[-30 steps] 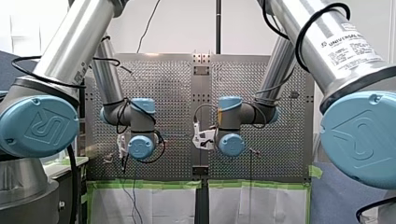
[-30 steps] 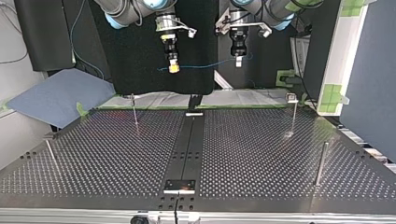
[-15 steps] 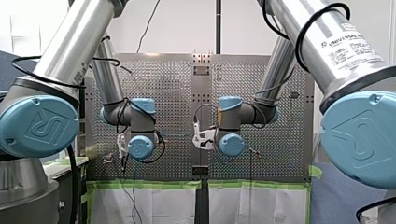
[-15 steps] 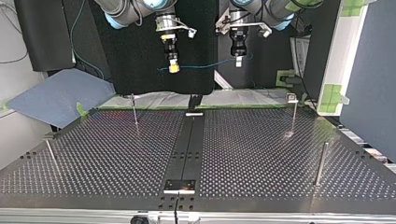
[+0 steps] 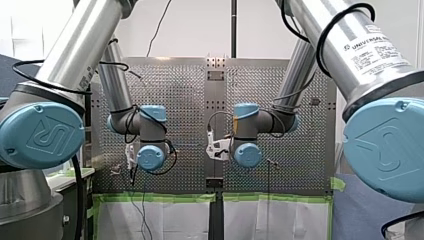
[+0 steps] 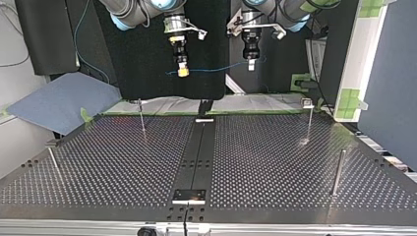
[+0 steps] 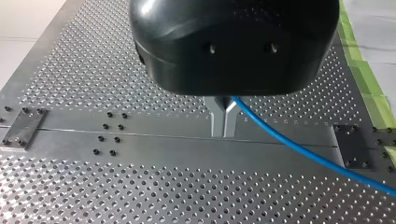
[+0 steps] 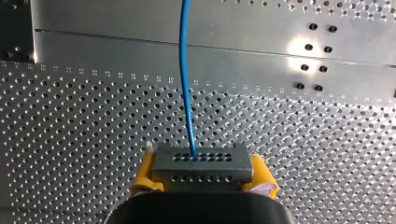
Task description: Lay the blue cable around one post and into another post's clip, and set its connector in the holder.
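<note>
High above the table in the top view, the blue cable (image 6: 216, 69) hangs in a shallow line between my two grippers. My right gripper (image 6: 182, 72), with yellow pads, is shut on the grey connector (image 8: 201, 163) at the cable's end. From there the cable (image 8: 186, 74) runs straight ahead. My left gripper (image 6: 251, 65) has its metal fingers (image 7: 217, 119) shut on the cable (image 7: 303, 149), which trails off to one side. Both grippers are well clear of the perforated table (image 6: 275, 162). In the front view the wrists hide the fingers.
Thin posts stand on the table: one at the top view's far left (image 6: 141, 115), one with a clip on top at the far right (image 6: 309, 120), a thicker one near right (image 6: 337, 172), a leaning one near left (image 6: 53, 162). A small bracket (image 6: 189, 195) sits on the centre strip.
</note>
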